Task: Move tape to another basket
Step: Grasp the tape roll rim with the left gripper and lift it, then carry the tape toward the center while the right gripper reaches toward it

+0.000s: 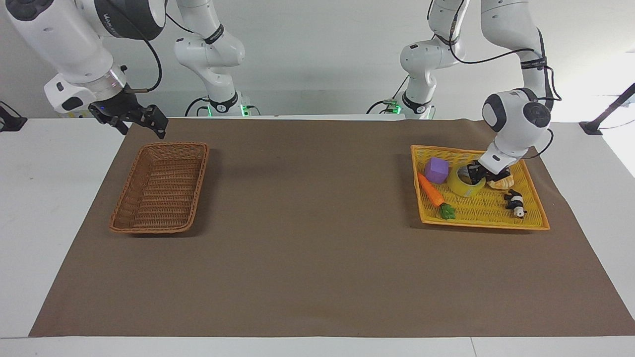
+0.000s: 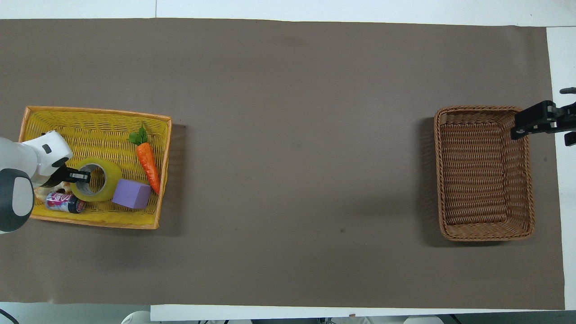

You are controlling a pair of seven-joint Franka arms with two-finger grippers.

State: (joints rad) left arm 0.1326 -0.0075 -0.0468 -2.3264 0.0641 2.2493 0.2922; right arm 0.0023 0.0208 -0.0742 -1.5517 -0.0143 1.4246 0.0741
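Toward the left arm's end of the bench (image 1: 307, 223), inside the yellow tray (image 1: 483, 225): tape (image 1: 465, 184), just beside purple block (image 1: 436, 169) and carrot (image 1: 430, 191). Left claw (image 1: 477, 173) narrowed across its wall, one finger in the core, apparently gripping, though hard to confirm. Best lifted straight up, clear of the tray rim, before crossing to the basket (image 1: 158, 229). Right claw (image 1: 141, 121) spread wide, empty, waiting over that basket's edge. Counted: one tape, one carrot, one block, one tray, one basket.

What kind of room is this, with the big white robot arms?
Probably a robot lab or test bench. Two arms are fixed at a table covered by a brown mat, and toy-like things such as a carrot and a purple block sit in a yellow tray.
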